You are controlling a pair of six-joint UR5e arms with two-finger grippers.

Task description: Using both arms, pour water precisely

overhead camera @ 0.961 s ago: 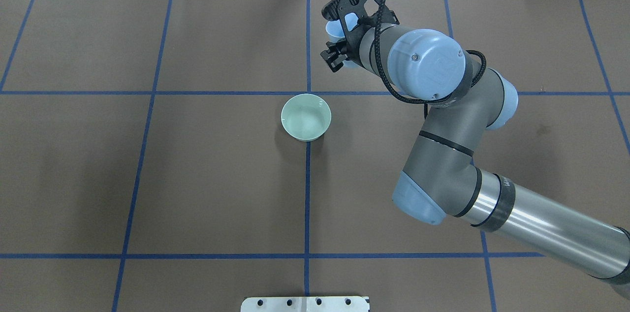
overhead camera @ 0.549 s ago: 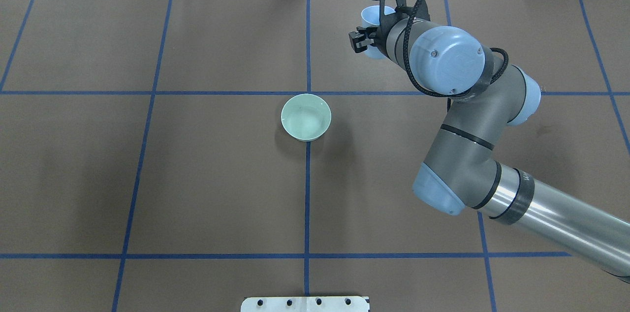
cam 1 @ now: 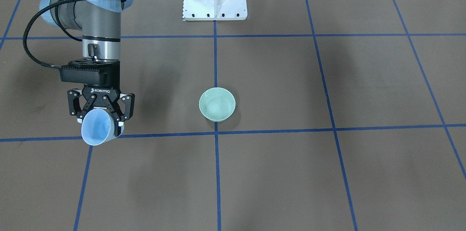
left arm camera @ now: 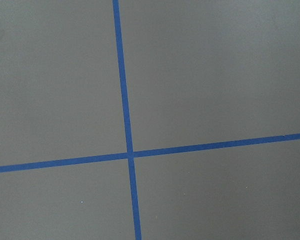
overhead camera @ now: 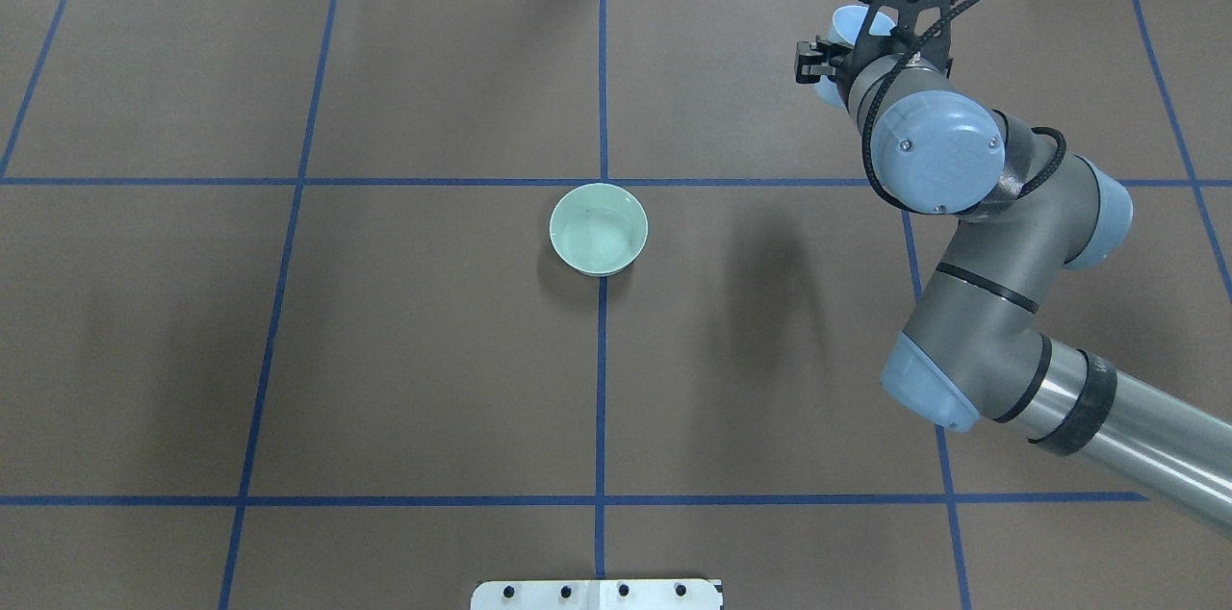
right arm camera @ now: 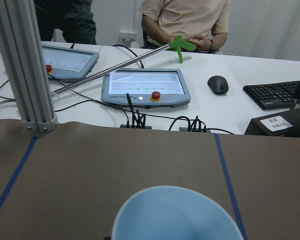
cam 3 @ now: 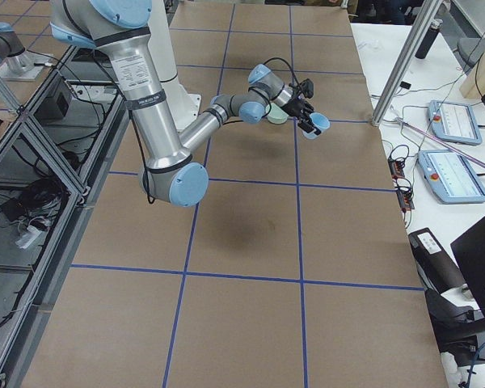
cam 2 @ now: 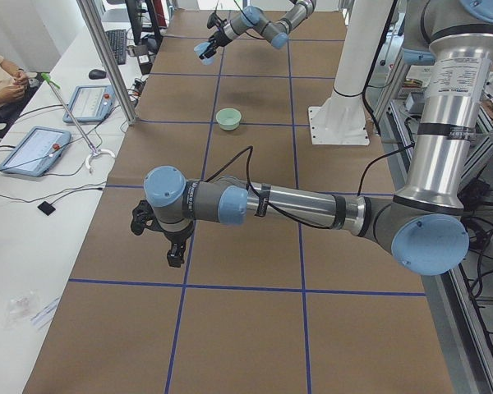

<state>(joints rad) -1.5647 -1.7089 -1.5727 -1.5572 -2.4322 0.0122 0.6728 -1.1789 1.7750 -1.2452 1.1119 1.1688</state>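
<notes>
Right arm (overhead camera: 972, 235): grey tubular links, pale blue joint caps (overhead camera: 953, 158), one showing a central screw (overhead camera: 903, 145); polished silver forearm tube with black bands. Braided black cable (cam 1: 27, 47) at wrist. Its pincer (cam 1: 99, 125) black, white ROBOTIQ lettering. Left arm (cam 2: 296, 201): same grey, blue and silver finish

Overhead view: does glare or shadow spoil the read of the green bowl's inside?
Overhead: even light, no glare on the green bowl; the right arm casts a soft shadow beside it, not on it. Front-facing: bowl sharp, faint sheen inside. Right wrist: blue cup cropped at the bottom edge, slightly soft.
</notes>
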